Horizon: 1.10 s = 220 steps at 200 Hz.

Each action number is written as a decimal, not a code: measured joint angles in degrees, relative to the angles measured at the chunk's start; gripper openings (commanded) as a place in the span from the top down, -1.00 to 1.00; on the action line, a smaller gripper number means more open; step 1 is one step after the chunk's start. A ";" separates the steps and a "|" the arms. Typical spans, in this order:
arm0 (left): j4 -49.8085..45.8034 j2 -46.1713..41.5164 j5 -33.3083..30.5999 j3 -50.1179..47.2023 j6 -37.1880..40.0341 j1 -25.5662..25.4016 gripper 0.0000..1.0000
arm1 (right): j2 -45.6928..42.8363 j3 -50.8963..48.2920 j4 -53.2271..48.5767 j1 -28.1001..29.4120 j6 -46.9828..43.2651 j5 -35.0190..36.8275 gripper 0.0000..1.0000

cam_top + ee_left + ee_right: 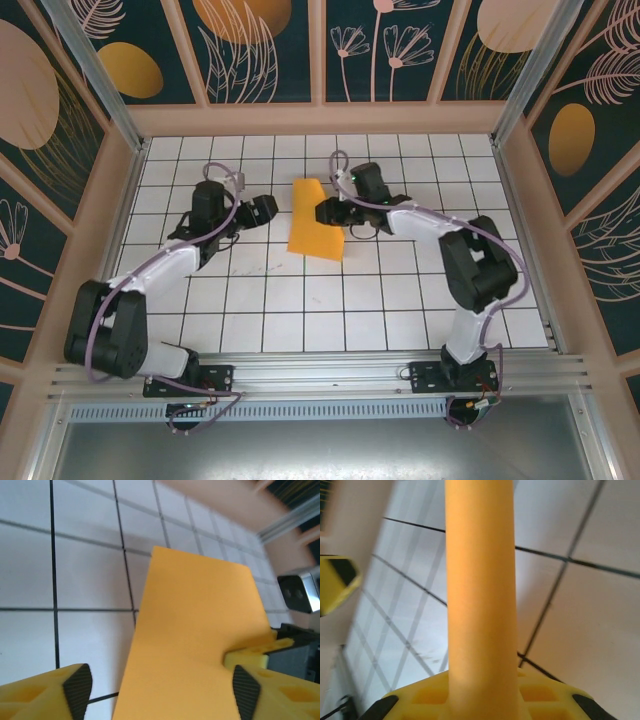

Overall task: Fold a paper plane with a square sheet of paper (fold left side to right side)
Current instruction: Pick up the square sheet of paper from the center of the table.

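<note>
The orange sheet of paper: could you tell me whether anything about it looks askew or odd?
Yes. The sheet is skewed to the grid lines of the table, and it is held up off the tiles by the right hand rather than lying flat.

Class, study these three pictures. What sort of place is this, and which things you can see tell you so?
Probably a purpose-built robot test cell: a left arm and a right arm bolted to a metal rail, a white grid-tiled table, and framed walls with printed plant patterns closing it in.
</note>
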 measured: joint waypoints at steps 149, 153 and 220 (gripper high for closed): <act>51.63 0.83 30.64 -4.70 -21.86 0.39 -0.66 | -19.96 0.00 2.01 -2.54 -5.99 -31.41 0.54; 51.76 1.03 31.06 -4.50 -22.14 0.15 -0.58 | -19.96 0.00 2.08 -2.47 -5.99 -31.50 0.54; 46.49 1.64 32.79 -2.40 -19.06 -1.49 1.00 | -19.98 0.00 0.57 -4.22 -6.62 -27.17 -0.16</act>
